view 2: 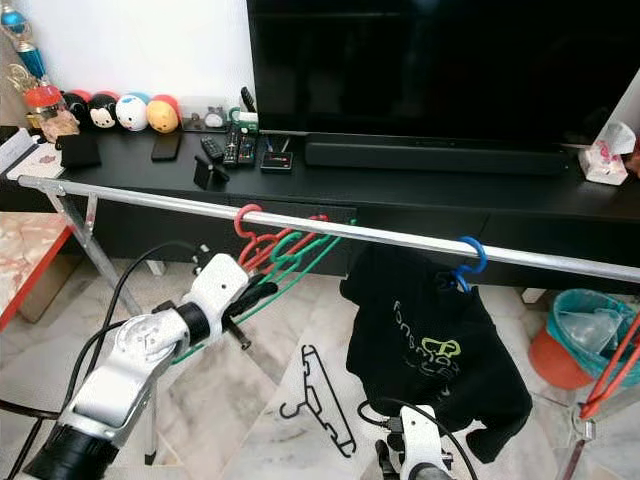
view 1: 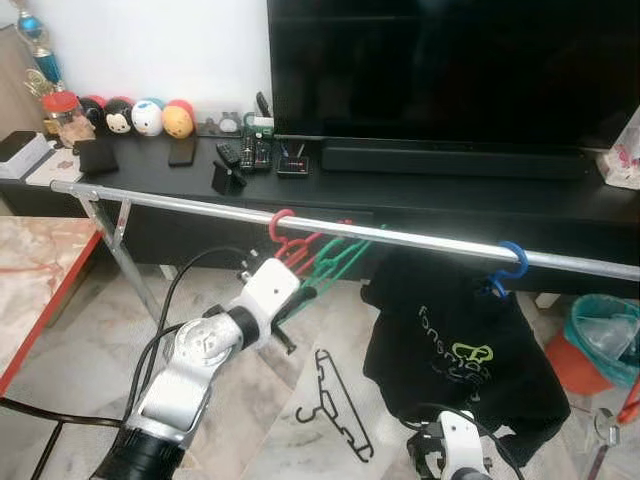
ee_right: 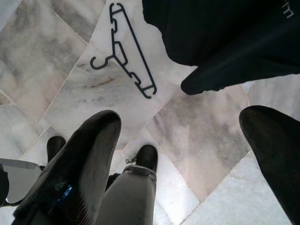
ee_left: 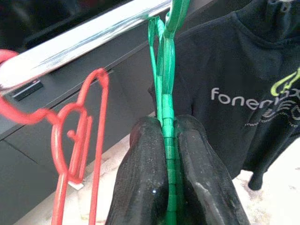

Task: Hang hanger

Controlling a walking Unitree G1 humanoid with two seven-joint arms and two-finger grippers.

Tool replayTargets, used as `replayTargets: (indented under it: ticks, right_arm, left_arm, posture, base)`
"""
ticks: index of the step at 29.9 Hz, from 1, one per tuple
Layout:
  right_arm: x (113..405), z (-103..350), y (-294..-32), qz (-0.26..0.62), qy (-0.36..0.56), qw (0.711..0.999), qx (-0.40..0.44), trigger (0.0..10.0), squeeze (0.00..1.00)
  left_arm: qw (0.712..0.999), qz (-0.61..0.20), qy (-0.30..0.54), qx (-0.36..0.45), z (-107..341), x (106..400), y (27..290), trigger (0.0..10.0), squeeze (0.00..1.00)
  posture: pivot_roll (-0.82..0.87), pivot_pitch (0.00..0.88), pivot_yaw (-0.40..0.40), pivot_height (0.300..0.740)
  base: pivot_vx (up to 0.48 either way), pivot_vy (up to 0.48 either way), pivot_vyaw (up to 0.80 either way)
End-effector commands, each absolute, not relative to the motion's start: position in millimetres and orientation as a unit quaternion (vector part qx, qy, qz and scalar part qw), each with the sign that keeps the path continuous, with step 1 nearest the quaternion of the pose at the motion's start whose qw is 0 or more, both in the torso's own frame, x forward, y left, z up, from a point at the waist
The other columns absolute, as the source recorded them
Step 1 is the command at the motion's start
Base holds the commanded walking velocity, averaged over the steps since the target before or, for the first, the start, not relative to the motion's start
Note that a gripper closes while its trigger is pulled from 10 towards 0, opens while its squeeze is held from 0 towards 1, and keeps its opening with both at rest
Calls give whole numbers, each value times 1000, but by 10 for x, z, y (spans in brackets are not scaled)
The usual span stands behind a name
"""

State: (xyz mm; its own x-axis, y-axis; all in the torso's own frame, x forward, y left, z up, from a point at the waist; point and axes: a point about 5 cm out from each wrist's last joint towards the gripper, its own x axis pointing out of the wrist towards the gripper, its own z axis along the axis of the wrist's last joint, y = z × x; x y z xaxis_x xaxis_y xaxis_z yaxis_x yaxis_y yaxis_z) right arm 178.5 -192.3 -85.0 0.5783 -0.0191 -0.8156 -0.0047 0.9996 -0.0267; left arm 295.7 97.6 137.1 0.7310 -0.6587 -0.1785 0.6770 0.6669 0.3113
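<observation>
L hand (ee_left: 166, 154) is clamped tight on the green hanger (ee_left: 165, 93), fingers (ee_left: 145, 178) pressed either side of its thin frame w/ no gap. The green hanger's hook end is up at the metal rail (view 1: 420, 240), just beside the red hanger (view 1: 285, 238) already hooked over that rail. Further along the rail, a blue hanger (view 1: 505, 265) carries a black shirt (view 1: 455, 350) w/ pale lettering. Below the rail, on the marble floor (ee_right: 93, 89), lies a black hanger (ee_right: 124, 51), well apart from both hands. R hand (ee_right: 187, 154) sits well above the floor in front of the shirt, fingers spread wide apart, holding nothing. Behind the rail: dark tabletop (view 1: 420, 190) w/ TV (view 1: 450, 70), remotes, round toys.
</observation>
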Motion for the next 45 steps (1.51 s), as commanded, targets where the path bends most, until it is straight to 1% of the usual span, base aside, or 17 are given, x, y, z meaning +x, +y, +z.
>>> replayTargets:
  ticks: [1,5,10,14,20,23,25,27,39,45]
  right_arm:
    - [1807,-842,-1912,-4,459,888,-11,10000,0]
    - [1809,-842,-1908,-5,459,889,-10,10000,0]
    - [1811,-841,-1904,-6,458,889,-8,10000,0]
    - [1813,-840,-1907,-7,458,889,-8,10000,0]
    - [1809,-842,-1915,-12,459,888,-5,10000,0]
    - [1810,-841,-1916,-12,459,888,-5,10000,0]
    - [1808,-843,-1909,-13,459,888,-4,10000,0]
    - [1808,-844,-1905,-13,459,888,-4,10000,0]
    - [1802,-848,-1889,-13,459,889,-2,10000,0]
    - [1797,-850,-1887,-12,459,888,-2,10000,0]
  left_arm:
    - [916,-353,24,190,1459,3061,898,10000,0]
    - [933,-308,44,183,1462,3232,833,10000,0]
    - [949,-251,76,176,1423,3399,882,10000,0]
    - [956,-217,95,172,1392,3485,938,10000,0]
    - [959,-213,110,151,1355,3528,910,10000,0]
    - [959,-221,110,142,1348,3533,891,10000,0]
    - [957,-242,103,126,1373,3563,827,10000,0]
    - [954,-248,104,129,1376,3574,810,10000,0]
    - [962,-204,128,129,1396,3749,846,10000,0]
    - [961,-181,168,124,1284,3792,919,10000,0]
  posture:
    - [28,0,-12,736]
    - [25,0,-10,736]
    - [19,0,-6,736]
    - [10,0,1,736]
    - [1,0,9,736]
    - [-1,0,11,736]
    - [-2,0,15,736]
    - [-2,0,15,736]
    - [-7,0,20,736]
    - [-12,0,22,736]
  base:
    - [0,0,0]
    - [0,0,0]
    - [0,0,0]
    - [0,0,0]
    - [0,0,0]
    - [0,0,0]
    - [0,0,0]
    - [0,0,0]
    - [0,0,0]
    - [0,0,0]
